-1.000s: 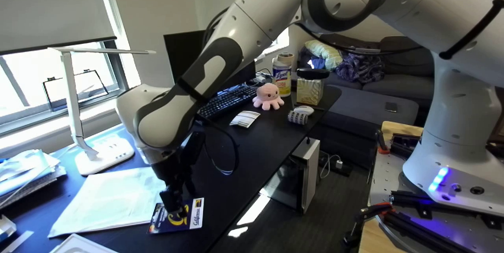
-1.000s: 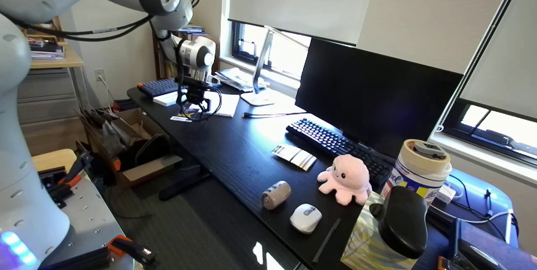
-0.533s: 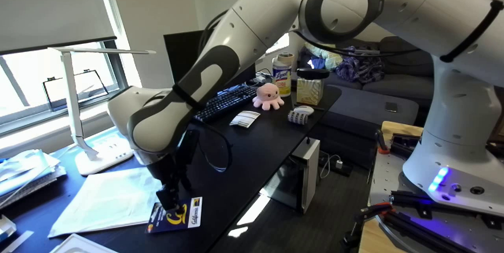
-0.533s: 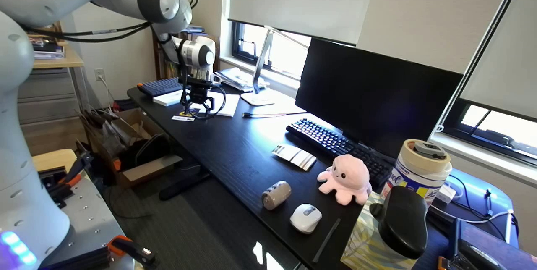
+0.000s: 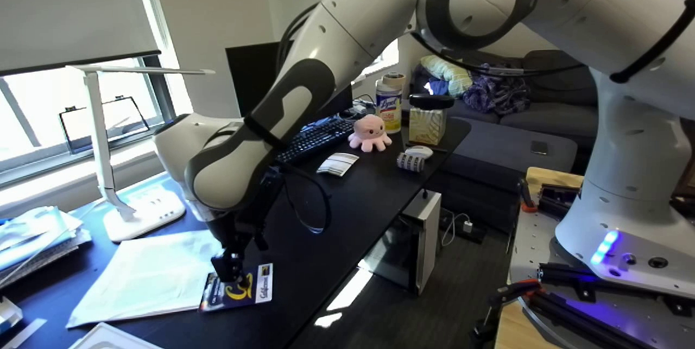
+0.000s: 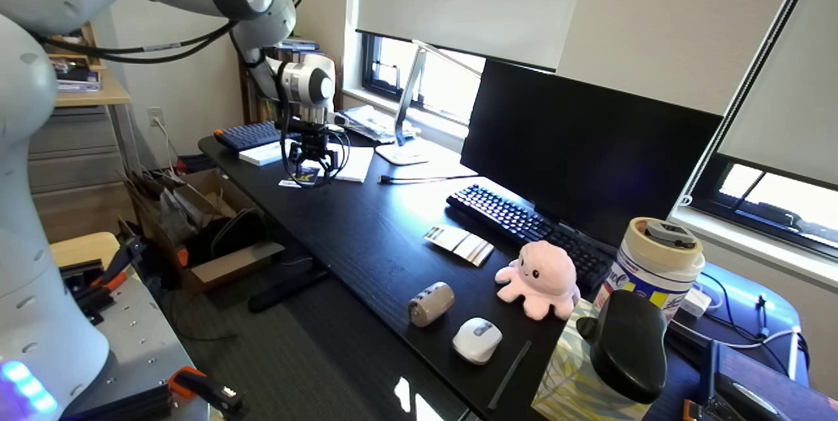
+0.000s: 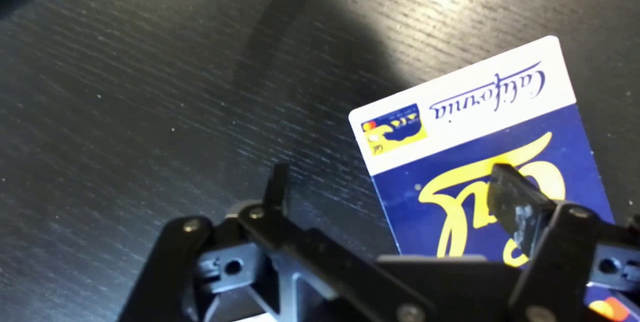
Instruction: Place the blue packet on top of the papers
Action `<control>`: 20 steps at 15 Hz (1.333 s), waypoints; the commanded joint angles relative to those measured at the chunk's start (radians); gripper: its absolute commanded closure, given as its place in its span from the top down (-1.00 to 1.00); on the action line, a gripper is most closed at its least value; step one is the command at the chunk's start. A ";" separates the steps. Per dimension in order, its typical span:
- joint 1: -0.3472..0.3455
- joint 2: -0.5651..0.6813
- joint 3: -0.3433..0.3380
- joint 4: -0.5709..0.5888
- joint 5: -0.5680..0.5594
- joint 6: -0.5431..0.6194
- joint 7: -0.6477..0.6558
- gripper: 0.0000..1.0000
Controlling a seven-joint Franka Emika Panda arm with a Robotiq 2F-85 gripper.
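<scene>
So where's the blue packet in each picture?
In an exterior view: blue packet low, left of centre.
In an exterior view: blue packet left of centre, halfway up.
Wrist view: blue packet on the right.
Shared landmark: the black gripper, in all three.

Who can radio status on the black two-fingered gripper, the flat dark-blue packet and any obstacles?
Gripper open, empty. Packet on black desk, at edge of white rectangular paper sheets, not yet atop; contact unclear. No obstacle seen.
</scene>
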 commanded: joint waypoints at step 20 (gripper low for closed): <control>0.044 -0.031 -0.032 -0.034 -0.011 0.217 0.136 1.00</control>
